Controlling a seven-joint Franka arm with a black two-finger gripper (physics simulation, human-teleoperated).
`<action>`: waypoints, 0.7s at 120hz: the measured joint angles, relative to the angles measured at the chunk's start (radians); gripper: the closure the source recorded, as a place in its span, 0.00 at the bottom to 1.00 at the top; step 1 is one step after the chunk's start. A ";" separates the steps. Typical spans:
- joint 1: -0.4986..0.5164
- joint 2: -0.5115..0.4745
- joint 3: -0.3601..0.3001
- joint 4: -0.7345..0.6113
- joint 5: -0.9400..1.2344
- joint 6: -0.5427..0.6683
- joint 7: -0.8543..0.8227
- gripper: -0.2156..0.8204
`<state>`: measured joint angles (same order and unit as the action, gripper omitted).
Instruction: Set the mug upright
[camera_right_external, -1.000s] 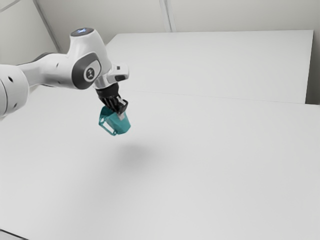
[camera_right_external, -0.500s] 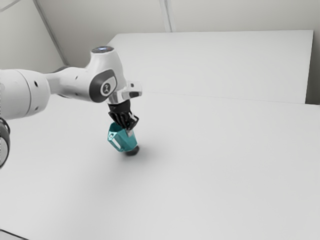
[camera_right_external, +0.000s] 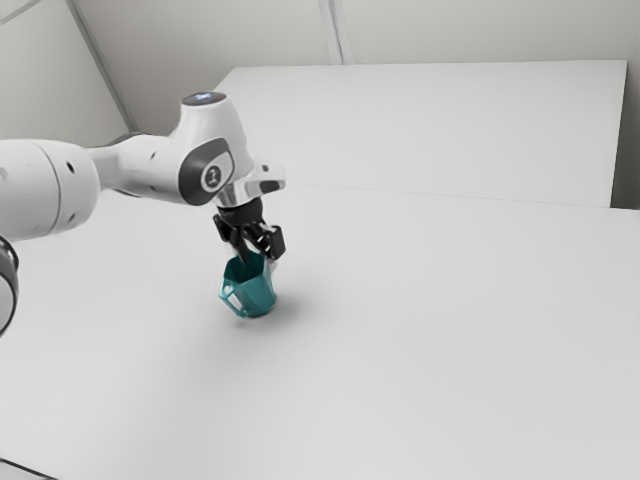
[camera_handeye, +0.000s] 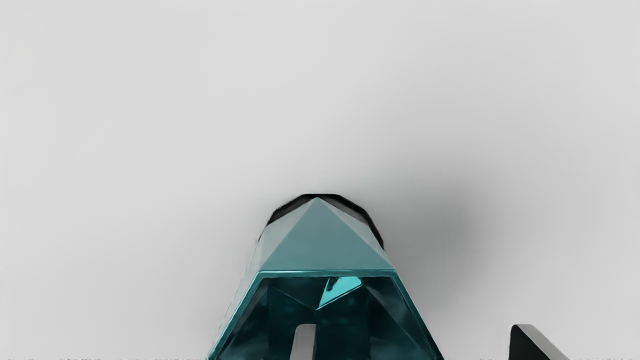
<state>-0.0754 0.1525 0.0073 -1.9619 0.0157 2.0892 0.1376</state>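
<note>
1. Mug (camera_right_external: 258, 292): teal, faceted, at the table, directly below the gripper. Mouth faces up toward the gripper, body looks a bit tilted in the exterior view. Can't tell if the base sits flat.
2. Handle (camera_right_external: 232, 302): on the mug's side facing the exterior view's left.
3. Mug base: dark edging visible around its far end in the wrist view, past the pointed facet. Can't tell if that's base or contact shadow.
4. Gripper (camera_right_external: 258, 260): fingers wide apart, not clamped on anything. Wrist view has one fingertip (camera_handeye: 303, 342) at the mug's mouth, the other (camera_handeye: 531, 344) outside, apart from the wall. Can't tell how deep the first one sits.
5. Shadow (camera_handeye: 445, 220): soft, on the table beside the mug.
6. Arm (camera_right_external: 150, 172): white, in from the exterior view's left. Dark joint disc (camera_right_external: 213, 178) has a light mark, not legible. Blue-lit cap (camera_right_external: 204, 98) on top, also unreadable.
7. Table (camera_right_external: 430, 340): plain white. Pale raised panel (camera_right_external: 430, 120) behind it.
</note>
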 joint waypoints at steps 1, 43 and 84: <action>0.000 -0.003 0.000 0.001 -0.001 0.000 0.000 0.39; 0.000 -0.038 0.002 0.336 -0.030 -0.201 0.004 0.24; 0.000 -0.090 0.005 0.363 -0.036 -0.342 0.006 0.22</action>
<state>-0.0753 0.0622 0.0121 -1.5990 -0.0208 1.7475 0.1438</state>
